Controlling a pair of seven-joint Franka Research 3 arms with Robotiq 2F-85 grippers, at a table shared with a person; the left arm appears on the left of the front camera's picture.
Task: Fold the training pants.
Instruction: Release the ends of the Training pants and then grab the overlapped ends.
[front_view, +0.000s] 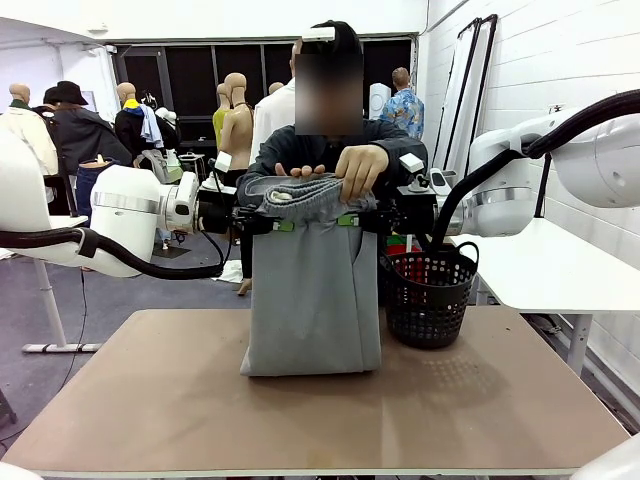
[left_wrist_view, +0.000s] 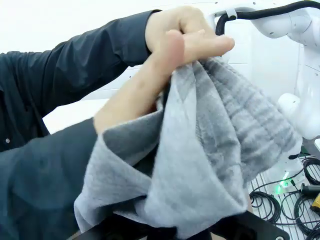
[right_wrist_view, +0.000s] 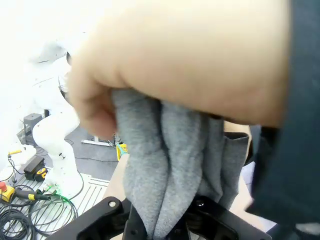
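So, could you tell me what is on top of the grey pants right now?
The person's hand lies on the bunched top of the pants. Just below, the left gripper and right gripper pinch the cloth. The hand covers whatever lies beneath it.

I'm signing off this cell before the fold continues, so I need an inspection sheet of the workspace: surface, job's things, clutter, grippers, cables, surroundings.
Surface: brown table, flat, no stains seen.
Job's things: training pants hang upright with the lower edge resting on the table; a person's hand lies on the bunched waistband.
Clutter: black mesh basket stands on the table beside the pants, on the robot's right.
Grippers: left gripper and right gripper each pinch a top corner, fingers shut on the cloth.
Cables: black hoses run along both arms; loose coils lie on the slatted metal platform at the arm bases.
Surroundings: white side table to the right.
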